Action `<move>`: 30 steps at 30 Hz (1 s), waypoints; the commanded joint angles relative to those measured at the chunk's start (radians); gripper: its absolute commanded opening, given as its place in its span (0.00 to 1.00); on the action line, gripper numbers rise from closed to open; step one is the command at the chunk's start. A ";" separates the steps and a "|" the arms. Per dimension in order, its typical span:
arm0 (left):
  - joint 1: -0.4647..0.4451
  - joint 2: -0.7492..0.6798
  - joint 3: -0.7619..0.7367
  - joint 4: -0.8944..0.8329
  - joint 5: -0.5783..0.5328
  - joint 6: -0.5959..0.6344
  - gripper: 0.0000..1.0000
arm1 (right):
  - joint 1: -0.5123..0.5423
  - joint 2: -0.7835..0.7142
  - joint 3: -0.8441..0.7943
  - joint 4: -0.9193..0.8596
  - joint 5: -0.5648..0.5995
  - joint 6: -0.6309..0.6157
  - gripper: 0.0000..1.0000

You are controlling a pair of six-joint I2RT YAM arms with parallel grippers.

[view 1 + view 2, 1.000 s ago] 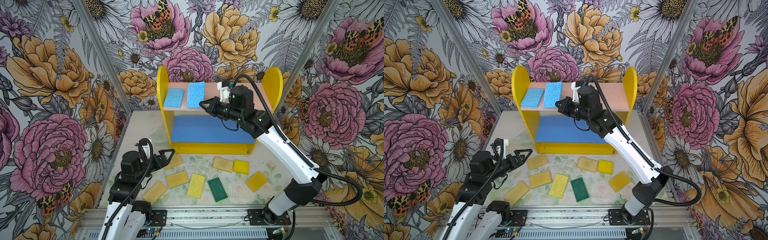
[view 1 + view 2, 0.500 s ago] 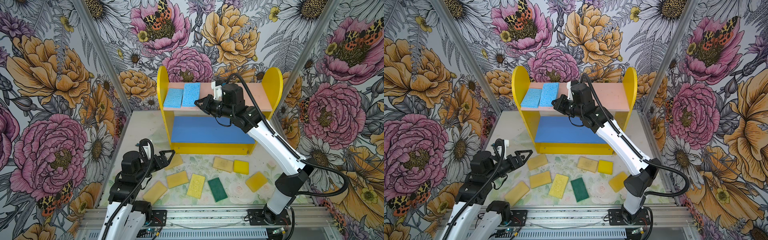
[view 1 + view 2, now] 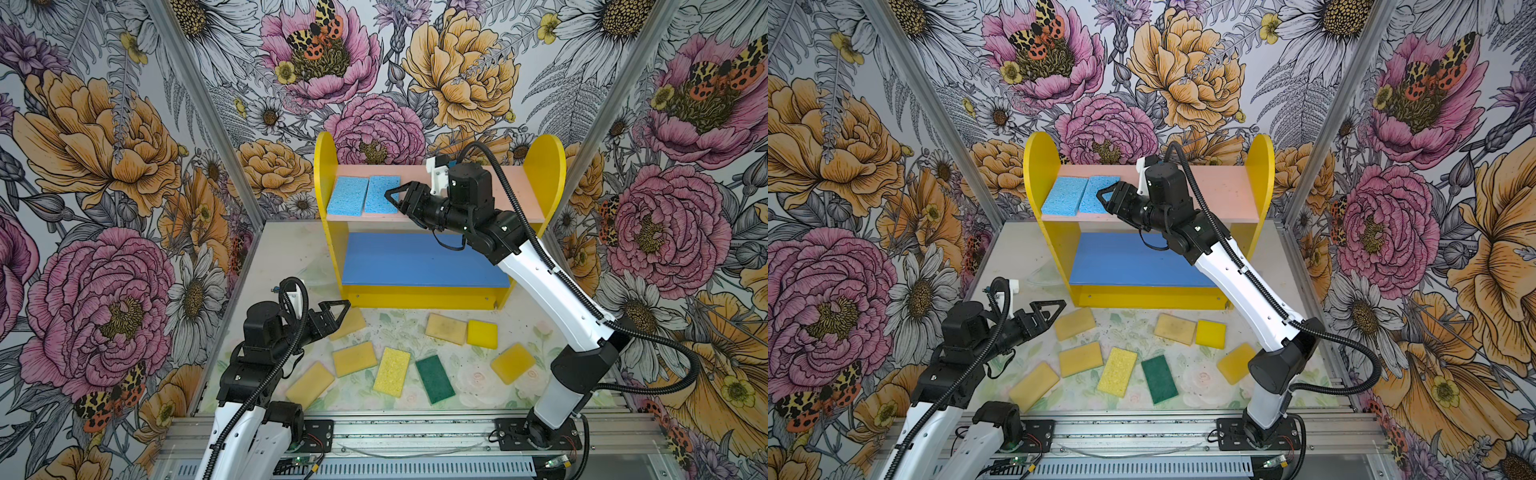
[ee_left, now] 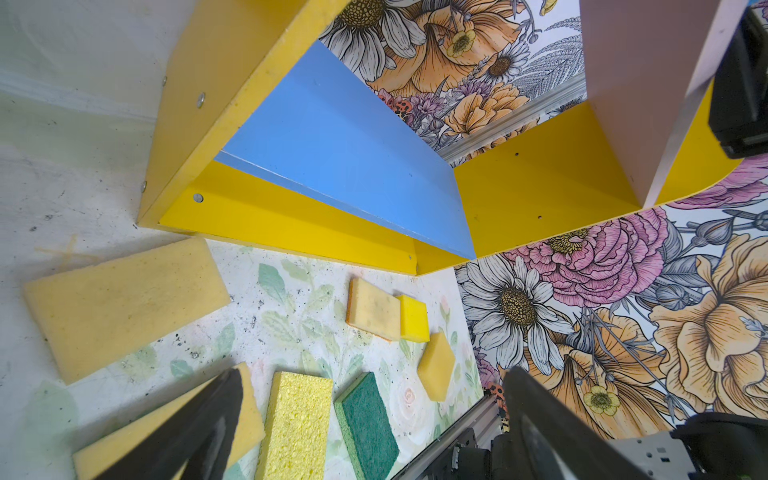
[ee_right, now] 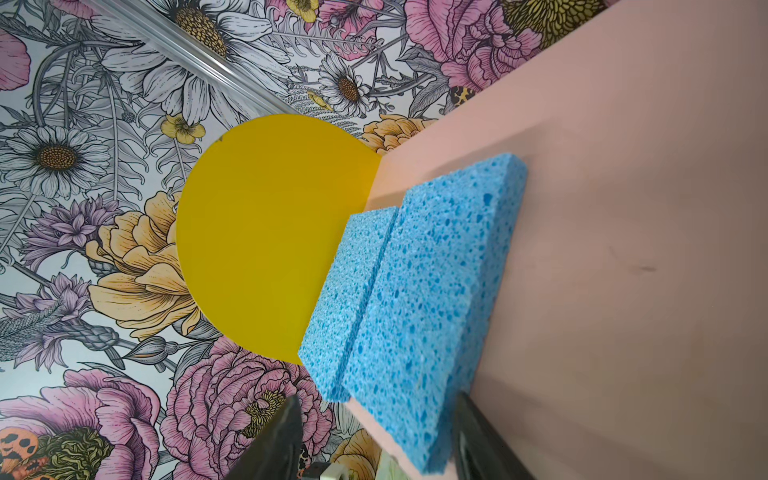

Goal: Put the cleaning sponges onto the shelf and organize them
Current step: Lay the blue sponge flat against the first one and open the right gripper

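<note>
The left claw (image 3: 337, 315) hangs low over the tabletop (image 3: 286, 249), in front of the shelf (image 3: 325, 166) near its left corner. Its jaws stand wide apart and hold nothing. Just beside its tip, close to the foot of the shelf, lies the first tan sponge (image 3: 353, 322).

Farther out from the shelf, more sponges lie flat in a loose row. From the left these are the second tan sponge (image 3: 309, 384), the third tan sponge (image 3: 354, 358), the porous pale yellow sponge (image 3: 391, 372) and the dark green sponge (image 3: 435, 379). Nearer to the shelf front, the fourth tan sponge (image 3: 446, 328) touches the small bright yellow sponge (image 3: 482, 333). The fifth tan sponge (image 3: 512, 362) lies before the right end of the shelf.

On the shelf, the pink upper board (image 3: 513, 195) carries at its left end the left blue sponge (image 3: 348, 195) and the right blue sponge (image 3: 380, 194). They lie flat, side by side, with the long edges together.

The right claw (image 3: 392, 199) is over this board, with its tip at the right edge of the right blue sponge. Its jaws are parted and clamp nothing. In the right wrist view the near corner of that sponge shows between the fingers (image 5: 276, 440).
</note>
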 commanded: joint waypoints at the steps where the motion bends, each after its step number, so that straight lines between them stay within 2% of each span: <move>1: 0.009 -0.006 -0.008 -0.001 -0.003 0.015 0.99 | -0.004 -0.006 -0.003 -0.054 0.051 -0.032 0.59; 12: 0.011 -0.007 0.014 -0.029 -0.003 0.023 0.99 | 0.005 0.084 0.092 -0.054 0.007 -0.024 0.60; 23: 0.012 -0.009 0.016 -0.028 -0.022 0.049 0.99 | 0.005 0.029 0.033 -0.067 0.049 -0.036 0.60; 30: 0.019 0.014 0.038 -0.041 -0.024 0.111 0.99 | 0.012 0.063 0.052 -0.073 0.033 -0.024 0.60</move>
